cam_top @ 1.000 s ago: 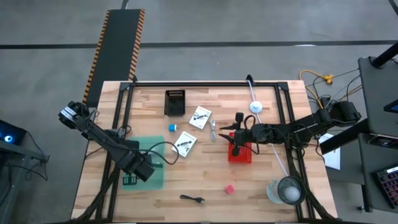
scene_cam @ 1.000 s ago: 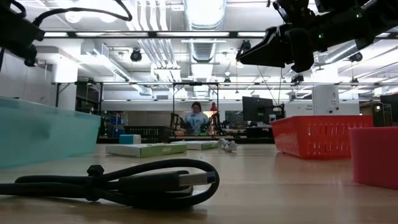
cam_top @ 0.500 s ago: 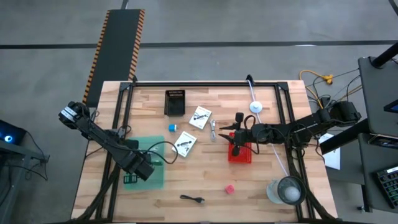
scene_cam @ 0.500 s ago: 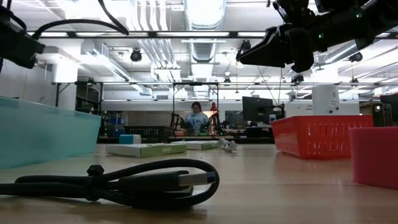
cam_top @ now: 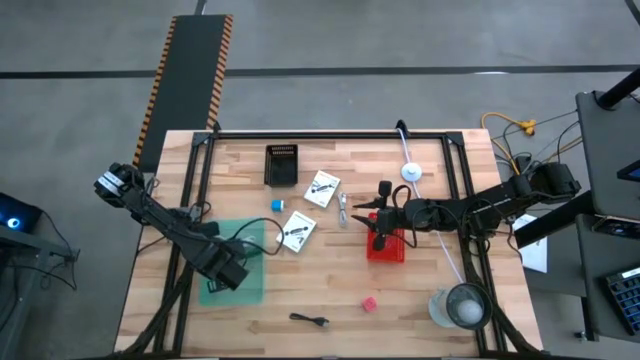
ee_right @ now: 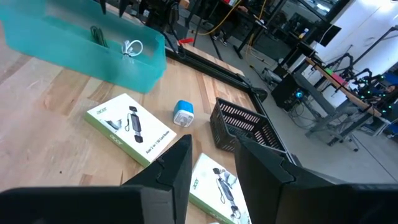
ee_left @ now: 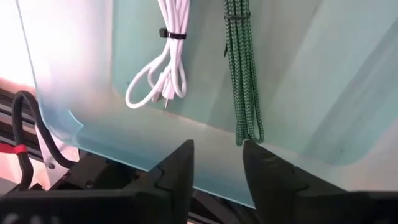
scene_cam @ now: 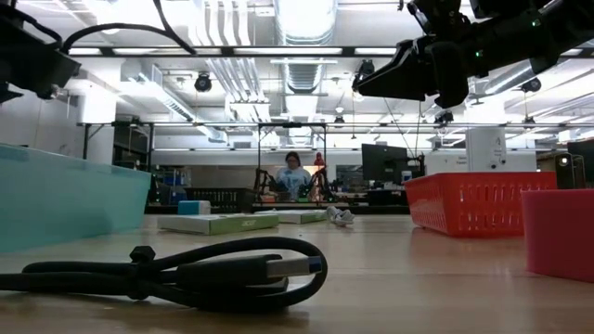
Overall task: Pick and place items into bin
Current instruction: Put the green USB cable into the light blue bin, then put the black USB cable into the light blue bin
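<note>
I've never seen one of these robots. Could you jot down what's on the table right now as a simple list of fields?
Left end effector: open, empty, above the teal bin
Right end effector: open, empty, over the red basket
In the teal bin: white cable, green cable
Still on the table: two white packets, blue cube, red cube, black cable
Also there: black basket, clear round container
</note>
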